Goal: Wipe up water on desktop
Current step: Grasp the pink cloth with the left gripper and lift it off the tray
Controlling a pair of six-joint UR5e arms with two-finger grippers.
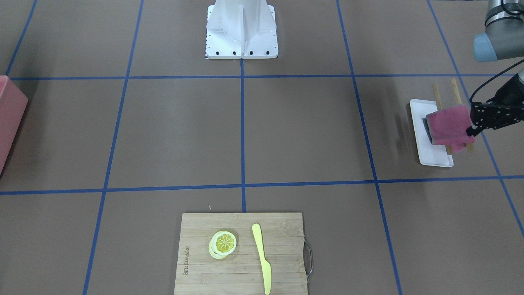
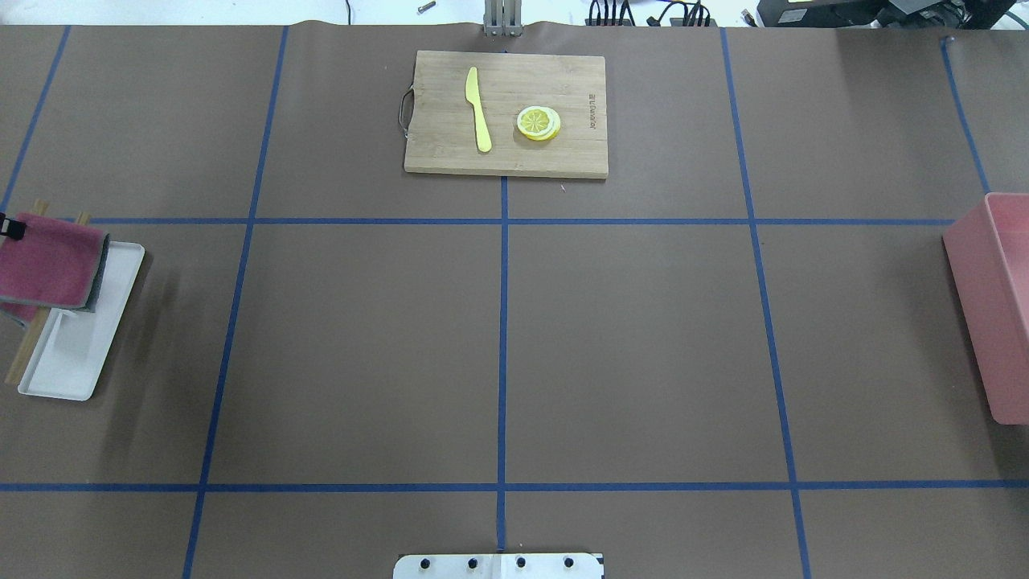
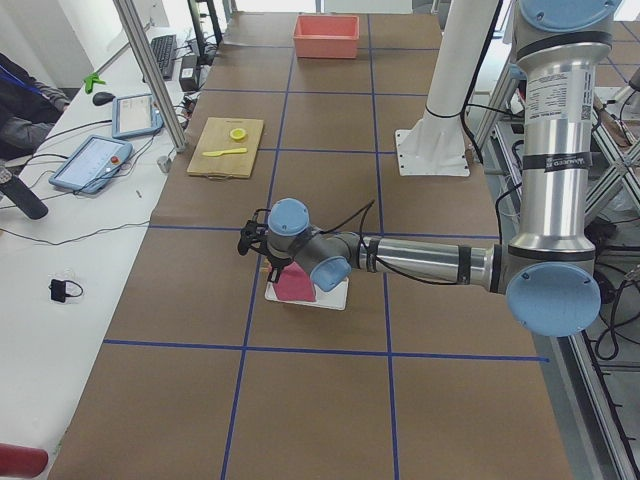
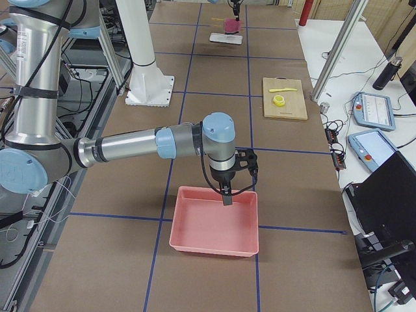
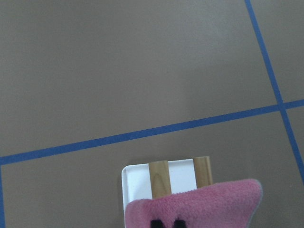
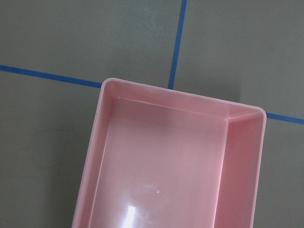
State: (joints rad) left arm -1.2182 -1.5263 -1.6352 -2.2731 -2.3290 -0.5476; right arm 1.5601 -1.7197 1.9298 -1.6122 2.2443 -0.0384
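The desktop is a matte brown surface crossed by blue tape lines. No water shows on it in any view. My left gripper is shut on a pink cloth with a grey underside. It holds the cloth just above a white tray with two wooden slats, at the desktop's left end. In the overhead view the cloth hangs over the tray's far end. The cloth fills the bottom of the left wrist view. My right gripper hovers over a pink bin; I cannot tell whether it is open or shut.
A bamboo cutting board at the far middle edge carries a yellow knife and a lemon slice. The pink bin sits at the right end. The white robot base stands at the near middle edge.
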